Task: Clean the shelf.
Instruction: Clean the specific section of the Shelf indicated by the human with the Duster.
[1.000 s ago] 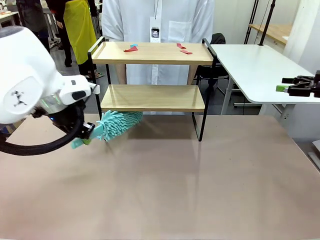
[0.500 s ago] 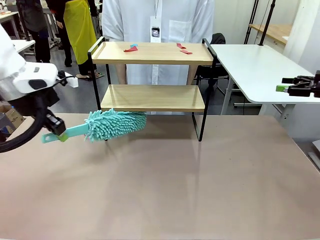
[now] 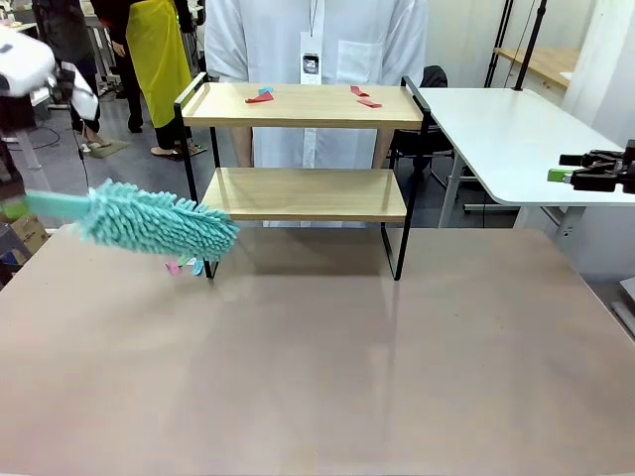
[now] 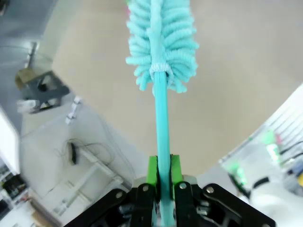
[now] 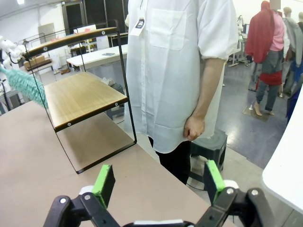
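Shows the left gripper (image 4: 163, 170) clamped tight on the thin turquoise plastic handle of a fluffy turquoise chenille duster (image 4: 161, 42), green pads pinching the stick from both sides, nothing else in the grip. Straight ahead of those fingers, past the handle: the shaggy head, hanging above the tan tabletop (image 3: 347, 377). Beyond the duster's tip, farther to the hand's right: the small two-tier shelf (image 3: 303, 193) of light wood boards in a thin black metal frame, near the far edge of the table, with a person in a white shirt (image 3: 313, 40) behind it.

Compared with a moment ago: duster head drawn out from under the lower board, lifted, and swung off to the robot's left. Tip now level with the lower board's front left corner; touching or just clear, impossible to tell. Hanging from the duster's fibres, just below the tip and just beside the shelf's front left leg: a few small pink and blue paper scraps (image 3: 184, 266). Probably marks one sweep beneath the shelf as done. Well above and beyond the hand, on the top board: red and blue paper scraps (image 3: 260, 96), so likely more brushing needed up there.

Shows the right gripper (image 5: 158, 182) spread wide and empty, well apart at the robot's right, the shelf far ahead of its fingers.
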### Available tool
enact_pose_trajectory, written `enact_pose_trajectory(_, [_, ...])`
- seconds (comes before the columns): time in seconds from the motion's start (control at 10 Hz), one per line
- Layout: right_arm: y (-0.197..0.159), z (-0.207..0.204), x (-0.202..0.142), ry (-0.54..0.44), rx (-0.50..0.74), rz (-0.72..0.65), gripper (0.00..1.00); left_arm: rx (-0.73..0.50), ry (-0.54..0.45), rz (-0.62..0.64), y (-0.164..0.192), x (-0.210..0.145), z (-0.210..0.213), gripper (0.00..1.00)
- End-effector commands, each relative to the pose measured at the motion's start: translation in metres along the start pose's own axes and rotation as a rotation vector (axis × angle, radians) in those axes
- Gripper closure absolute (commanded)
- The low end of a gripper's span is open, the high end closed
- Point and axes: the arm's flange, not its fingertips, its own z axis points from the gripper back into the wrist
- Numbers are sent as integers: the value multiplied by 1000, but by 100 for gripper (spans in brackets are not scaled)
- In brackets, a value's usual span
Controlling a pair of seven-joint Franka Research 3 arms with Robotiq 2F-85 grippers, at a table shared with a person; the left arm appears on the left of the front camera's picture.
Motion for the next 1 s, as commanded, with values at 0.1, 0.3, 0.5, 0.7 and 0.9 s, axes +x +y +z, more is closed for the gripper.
enact_pose_trajectory(0.1, [1, -1, 3, -3, 2, 5, 0, 158, 41, -196, 6, 16, 40, 87])
enact_pose_trajectory(0.3, [1, -1, 3, -3, 2, 5, 0, 155, 118, -313, 3, 17, 54, 87])
enact_pose_trajectory(0.5, [1, -1, 3, -3, 2, 5, 0, 173, 224, -408, -6, 18, 62, 87])
enact_pose_trajectory(0.7, [1, -1, 3, -3, 2, 5, 0, 143, 256, -496, -19, 19, 67, 87])
enact_pose_trajectory(0.9, [1, -1, 3, -3, 2, 5, 0, 115, 260, -527, -30, 22, 64, 87])
